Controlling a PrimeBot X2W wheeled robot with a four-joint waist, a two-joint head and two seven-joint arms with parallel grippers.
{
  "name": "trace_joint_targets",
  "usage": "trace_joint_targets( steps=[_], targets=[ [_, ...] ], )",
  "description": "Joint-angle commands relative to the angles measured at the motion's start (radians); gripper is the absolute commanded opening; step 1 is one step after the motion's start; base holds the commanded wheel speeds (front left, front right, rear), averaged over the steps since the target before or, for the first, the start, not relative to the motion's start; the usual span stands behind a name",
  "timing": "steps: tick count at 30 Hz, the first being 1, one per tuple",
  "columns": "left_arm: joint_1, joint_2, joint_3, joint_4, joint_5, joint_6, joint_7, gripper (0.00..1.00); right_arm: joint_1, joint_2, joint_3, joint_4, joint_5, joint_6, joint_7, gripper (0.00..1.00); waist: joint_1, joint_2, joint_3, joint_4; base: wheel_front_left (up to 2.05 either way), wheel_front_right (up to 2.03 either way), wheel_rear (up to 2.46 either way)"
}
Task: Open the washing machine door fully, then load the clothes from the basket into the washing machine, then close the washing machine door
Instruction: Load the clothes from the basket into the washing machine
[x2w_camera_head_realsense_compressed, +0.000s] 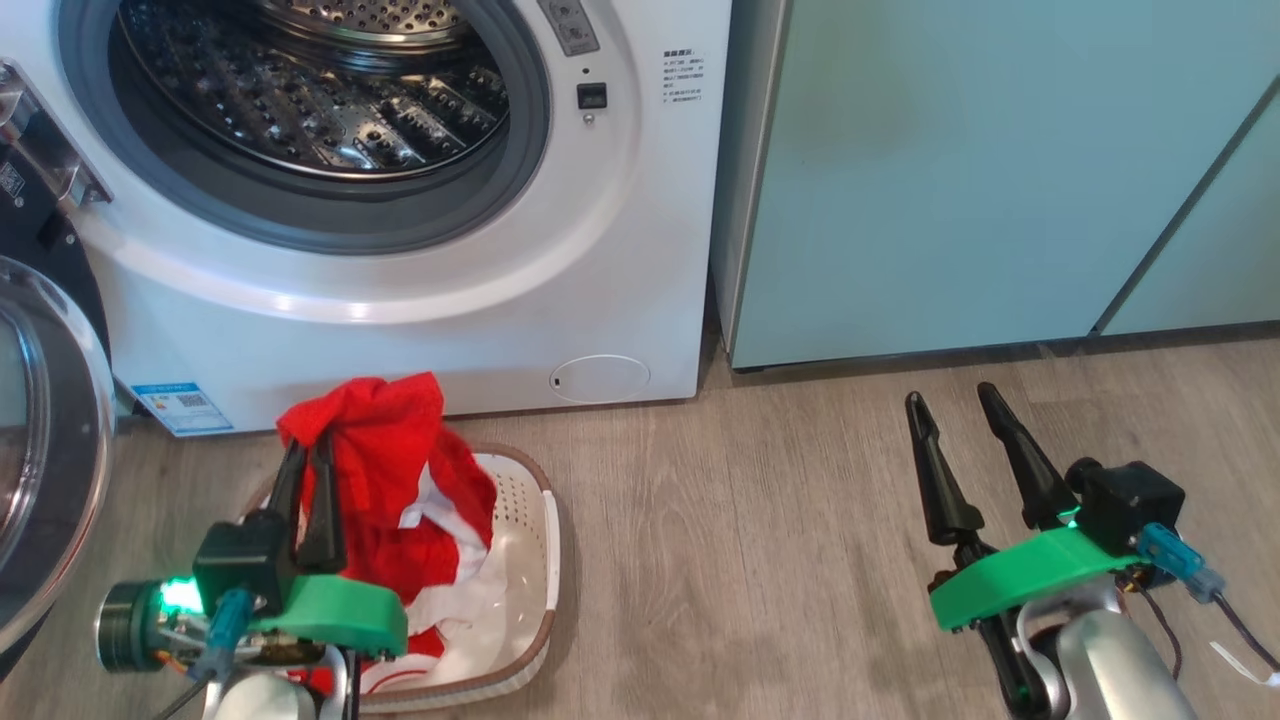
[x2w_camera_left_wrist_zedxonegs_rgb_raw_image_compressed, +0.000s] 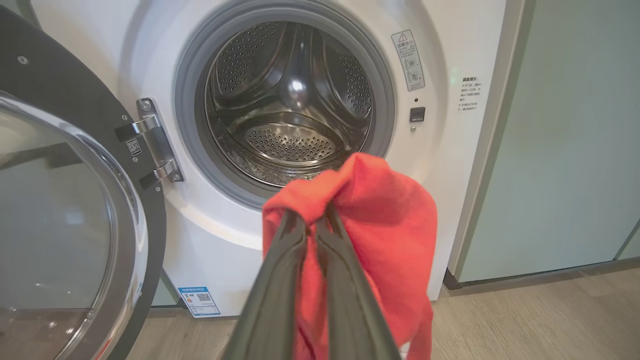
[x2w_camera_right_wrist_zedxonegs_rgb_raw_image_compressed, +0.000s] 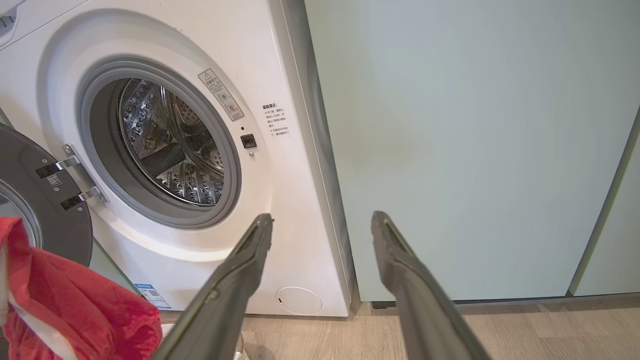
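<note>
Bright, even indoor light washes the washing machine (x2w_camera_head_realsense_compressed: 420, 300), leaving a soft curved sheen on its white front at 6 o'clock of the opening. Sharp glints pepper the steel drum (x2w_camera_left_wrist_zedxonegs_rgb_raw_image_compressed: 290, 100) — one hot spot burns near its centre in the left wrist view. The washing machine door (x2w_camera_left_wrist_zedxonegs_rgb_raw_image_compressed: 60, 225) glass mirrors pale room shapes. A thin shadow runs under the teal cabinets (x2w_camera_head_realsense_compressed: 950, 180). Both wrist views bend straight edges toward the borders, and the left gripper (x2w_camera_left_wrist_zedxonegs_rgb_raw_image_compressed: 312, 215) fingers (x2w_camera_left_wrist_zedxonegs_rgb_raw_image_compressed: 270, 300) at 6 o'clock are soft, very near the lens, against the vividly red clothes (x2w_camera_left_wrist_zedxonegs_rgb_raw_image_compressed: 385, 220).
</note>
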Motion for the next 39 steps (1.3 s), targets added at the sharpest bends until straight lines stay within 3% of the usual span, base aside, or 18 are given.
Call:
trace_joint_targets(
  steps=[1,23,32,39],
  targets=[
    [-0.033,-0.002,0.041,-0.047,-0.008,-0.003,-0.012,0.00,-0.015,0.001,0.024,-0.033,0.000,0.000,-0.009,1.00,0.0001,-0.0001,-0.002,-0.002,0.00,0.00,0.00],
    [-0.060,-0.013,0.078,-0.074,-0.020,-0.031,-0.012,0.00,-0.021,0.001,0.045,-0.063,0.015,0.000,-0.009,1.00,0.0001,-0.0001,0.051,-0.034,0.00,0.00,0.00],
    [-0.243,-0.010,0.143,-0.087,-0.011,-0.078,-0.012,0.00,-0.079,0.001,0.061,-0.094,0.031,0.000,-0.009,1.00,0.0001,-0.0001,0.203,-0.071,0.00,0.00,0.00],
    [-0.453,0.019,0.226,-0.094,-0.007,-0.086,-0.012,0.00,-0.128,0.001,0.078,-0.111,0.049,0.000,-0.009,1.00,0.0001,-0.0001,0.329,-0.106,0.00,0.00,0.00]
  ],
)
